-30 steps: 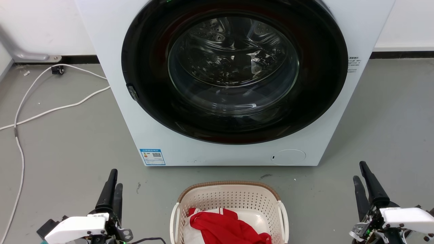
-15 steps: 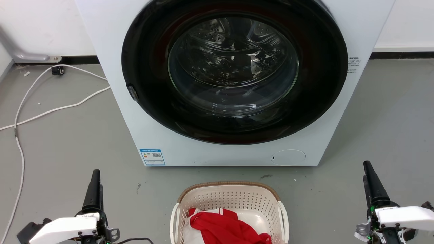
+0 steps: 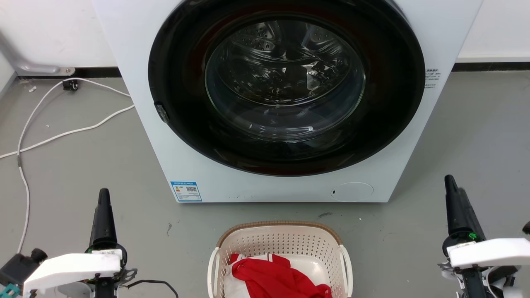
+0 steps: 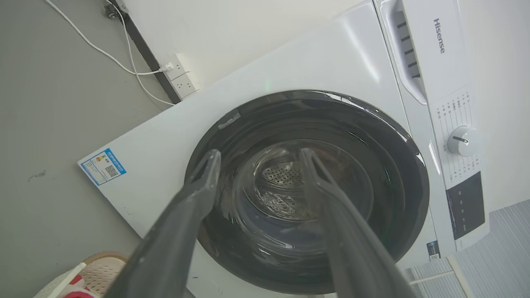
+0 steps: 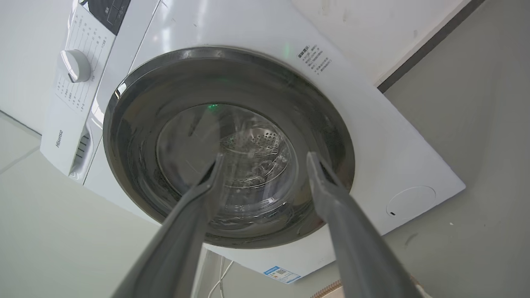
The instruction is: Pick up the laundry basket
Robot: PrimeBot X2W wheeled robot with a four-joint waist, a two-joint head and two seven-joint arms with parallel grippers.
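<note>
Left gripper point(image 4: 256, 155) and right gripper point(image 5: 266, 156) both spread wide, empty, flanking the laundry basket point(image 3: 281, 242) well apart. They'd best close in on both sides together, so it lifts level.

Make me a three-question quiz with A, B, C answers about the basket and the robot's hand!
1. Where is the laundry basket?
A. Inside the washing machine
B. On the floor in front of the machine
C. On top of the machine

2. What colour is the cloth lying on top in the basket?
A. Blue
B. Red
C. Green

3. How do the jaws of the left gripper stand?
A. Shut on the basket's handle
B. Shut on the cloth
C. Apart, holding nothing

Answers:
1 B: the head view shows it on the grey floor before the machine.
2 B: the fabric is plainly red.
3 C: the left wrist view shows the jaws wide apart.
</note>
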